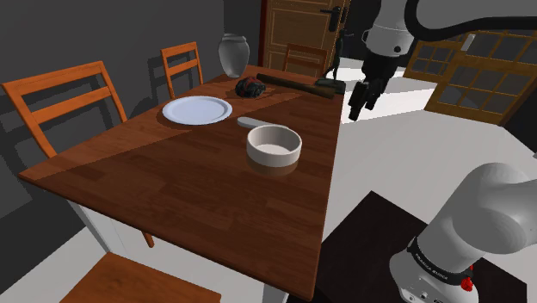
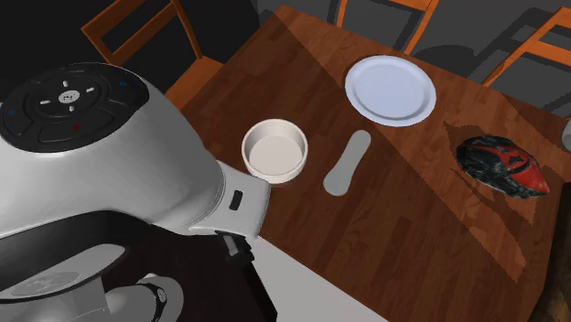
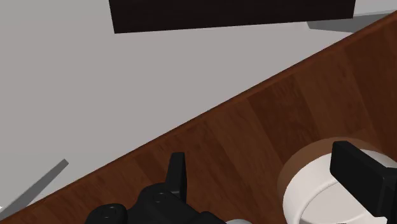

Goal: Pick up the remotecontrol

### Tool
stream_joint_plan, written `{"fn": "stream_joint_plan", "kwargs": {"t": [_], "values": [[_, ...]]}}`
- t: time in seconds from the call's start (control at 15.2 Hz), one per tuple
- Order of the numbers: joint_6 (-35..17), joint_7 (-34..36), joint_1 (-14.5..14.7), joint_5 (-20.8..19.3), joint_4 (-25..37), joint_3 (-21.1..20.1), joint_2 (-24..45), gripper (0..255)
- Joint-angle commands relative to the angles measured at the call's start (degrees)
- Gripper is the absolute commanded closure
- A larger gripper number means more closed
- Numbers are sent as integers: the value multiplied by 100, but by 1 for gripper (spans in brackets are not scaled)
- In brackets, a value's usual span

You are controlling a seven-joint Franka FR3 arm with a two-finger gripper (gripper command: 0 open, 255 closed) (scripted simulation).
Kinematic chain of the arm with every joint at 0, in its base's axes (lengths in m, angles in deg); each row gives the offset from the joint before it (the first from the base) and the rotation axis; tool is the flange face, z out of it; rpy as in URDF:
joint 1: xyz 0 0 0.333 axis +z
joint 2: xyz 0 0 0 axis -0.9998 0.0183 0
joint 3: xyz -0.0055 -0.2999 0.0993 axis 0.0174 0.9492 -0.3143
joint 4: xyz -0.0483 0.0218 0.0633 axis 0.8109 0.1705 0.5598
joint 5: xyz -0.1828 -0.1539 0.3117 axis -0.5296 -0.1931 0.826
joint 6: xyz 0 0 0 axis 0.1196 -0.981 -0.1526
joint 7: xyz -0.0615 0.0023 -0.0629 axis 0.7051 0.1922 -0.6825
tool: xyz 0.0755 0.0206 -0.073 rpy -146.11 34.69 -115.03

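One remote control (image 2: 348,163), plain grey, lies flat on the surface (image 2: 430,238), just beside the bowl (image 2: 274,149) and between it and the plate (image 2: 390,89).

It looks light, stiff, smooth and low-lying, so it may slip. It is probably best pinched across its narrow width near the middle, which should keep it from tipping. The end effector (image 1: 360,102) hangs beyond the surface's edge, well apart from it, its fingers spread and empty. Counted: one remote control, one bowl, one plate, one red-and-black lump (image 2: 503,166), one vase (image 1: 231,53), one long dark object (image 1: 293,83), four chairs (image 1: 69,103).
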Motion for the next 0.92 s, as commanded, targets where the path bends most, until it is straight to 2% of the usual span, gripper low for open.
{"fn": "stream_joint_plan", "kwargs": {"t": [0.0,0.46,0.86], "values": [[0,0,0,0,0,0,0,0],[-926,-570,101,-63,660,186,1633,0],[-1431,-1053,195,-28,1513,267,3038,0]]}}
